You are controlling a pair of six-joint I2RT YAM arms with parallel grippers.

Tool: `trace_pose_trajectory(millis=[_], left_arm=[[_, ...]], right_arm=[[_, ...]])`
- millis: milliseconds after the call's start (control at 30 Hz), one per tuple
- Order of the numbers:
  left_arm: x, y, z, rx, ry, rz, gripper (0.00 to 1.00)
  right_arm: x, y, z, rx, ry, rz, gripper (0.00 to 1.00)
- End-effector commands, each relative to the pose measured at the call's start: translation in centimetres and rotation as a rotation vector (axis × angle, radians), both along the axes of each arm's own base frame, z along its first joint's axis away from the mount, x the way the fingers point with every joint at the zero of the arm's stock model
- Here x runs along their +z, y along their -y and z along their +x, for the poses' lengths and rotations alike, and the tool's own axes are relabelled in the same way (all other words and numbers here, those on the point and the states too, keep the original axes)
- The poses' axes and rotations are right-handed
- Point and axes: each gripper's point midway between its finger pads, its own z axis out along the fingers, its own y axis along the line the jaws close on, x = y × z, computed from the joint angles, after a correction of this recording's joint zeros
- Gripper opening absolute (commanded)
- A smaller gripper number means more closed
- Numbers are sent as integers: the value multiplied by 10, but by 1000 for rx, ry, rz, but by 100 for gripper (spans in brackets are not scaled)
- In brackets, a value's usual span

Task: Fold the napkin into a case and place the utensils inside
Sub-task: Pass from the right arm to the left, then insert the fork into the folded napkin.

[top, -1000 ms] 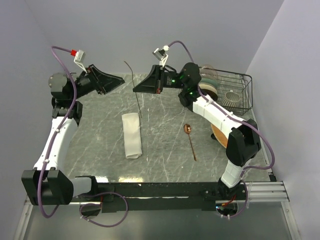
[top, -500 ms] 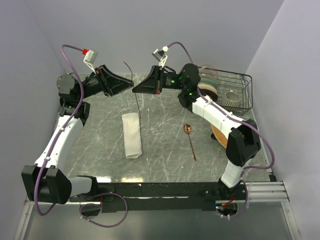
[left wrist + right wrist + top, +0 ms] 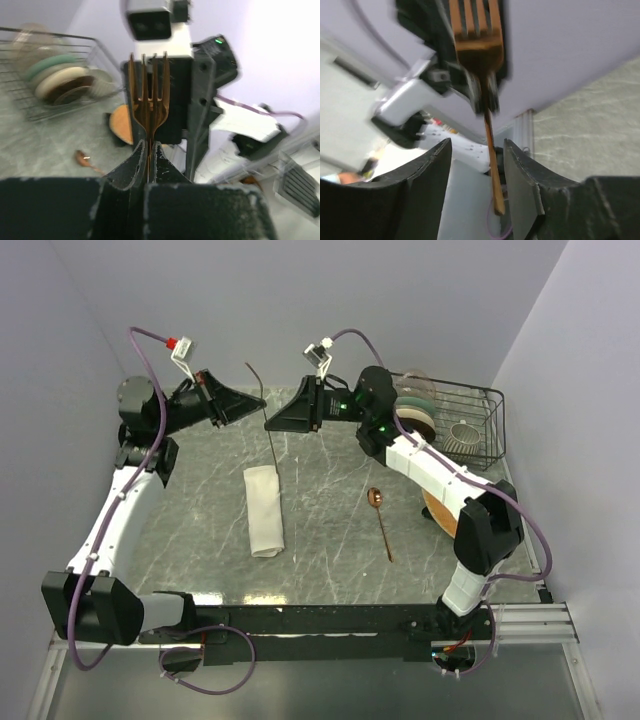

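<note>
Grey marble worktop (image 3: 200,540), lilac walls. Mid-air around 11 o'clock the left end effector (image 3: 261,401) is clamped tight on the fork (image 3: 148,100) neck, tines up. The right end effector (image 3: 476,145) has fingers parted, fork handle in the gap. Folded case (image 3: 265,510) lies flat at 9 o'clock, spoon (image 3: 380,520) at 3 o'clock, well apart.
</note>
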Motion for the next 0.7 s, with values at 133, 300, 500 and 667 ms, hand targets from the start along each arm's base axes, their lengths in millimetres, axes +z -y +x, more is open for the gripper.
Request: trace_pose_trajectory(millis=[133,300,500,667], left_arm=[[-99,-44,70,440,-260,314,1],[-177,-79,102,670,-425,517,1],[-239,-87,115,749,-532,701,1],[-278,-83,116,727,-560,797,1]], right_arm=[[-112,59,59,-399,97,-509,56],[-154,88,53,-454,150,-670,59],[-183,110,45,-474,152,-770,60],[-185,124,47,-510,159,-789,60]])
